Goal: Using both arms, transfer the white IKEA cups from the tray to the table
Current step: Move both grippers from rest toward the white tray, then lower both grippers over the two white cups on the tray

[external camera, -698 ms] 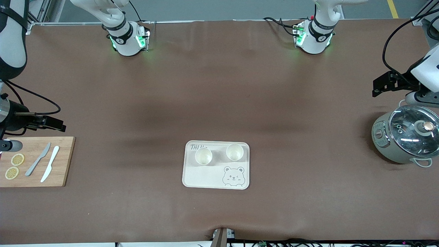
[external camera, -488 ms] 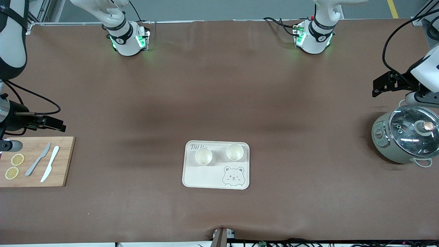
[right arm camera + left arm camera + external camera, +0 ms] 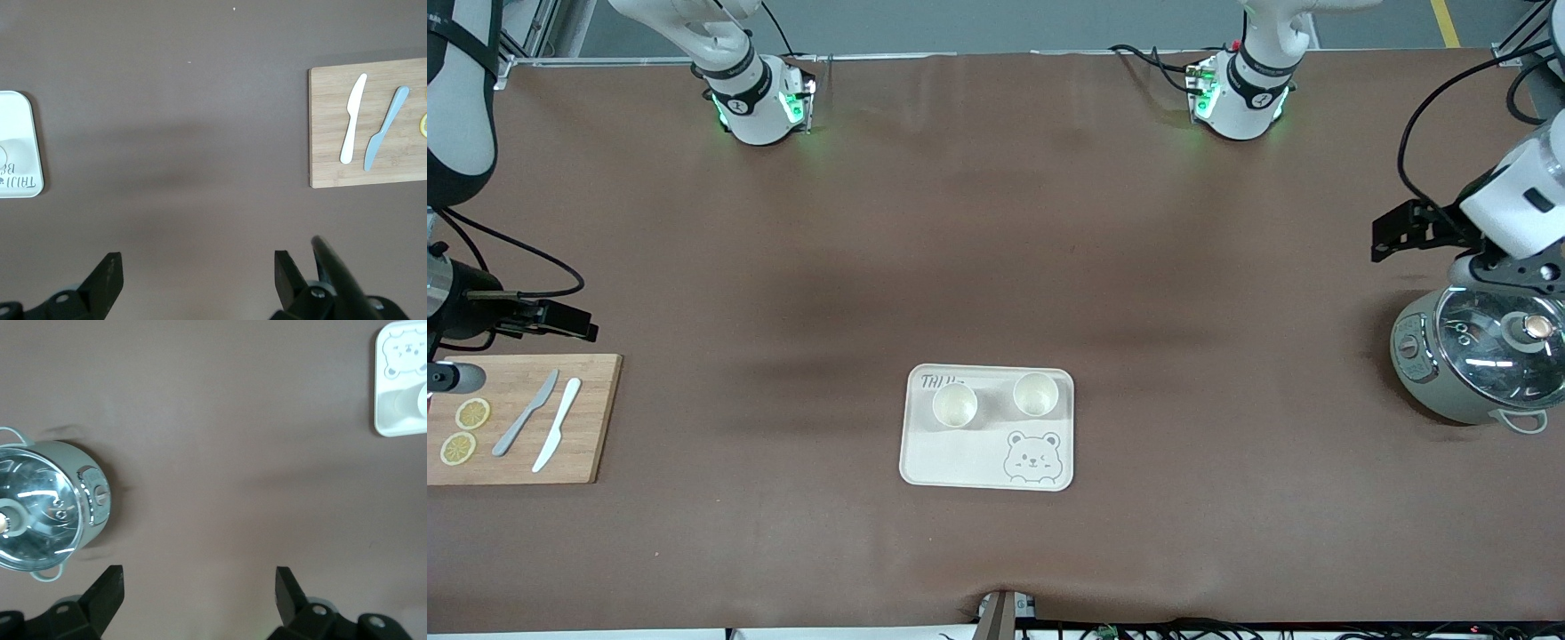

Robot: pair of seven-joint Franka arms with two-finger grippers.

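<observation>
The tray (image 3: 986, 444), cream with a bear drawn at one corner, lies nearest the front camera at the middle of the brown table (image 3: 996, 249), and the two white IKEA cups stand upright on its farther half, side by side and apart: one cup (image 3: 955, 404) toward the right arm's end, the other cup (image 3: 1035, 394) toward the left arm's end. The first cup covers part of the lettering printed on the tray, so the word cannot be read whole. In both wrist views the tray is cut off at the picture's edge and the cups show only in part. At the right arm's end a wooden cutting board (image 3: 525, 418) carries a grey knife (image 3: 525, 413), a white knife (image 3: 557, 436) and two lemon slices (image 3: 464, 431), the board cut by the frame edge. At the left arm's end stands a grey-green pot (image 3: 1472, 360) with a glass lid. The left gripper (image 3: 199, 587) hangs over bare table just beside the pot, fingers spread wide and holding nothing. The right gripper (image 3: 198, 270) hangs over bare table near the board, likewise spread wide and empty; most of that arm is out of the front view.
</observation>
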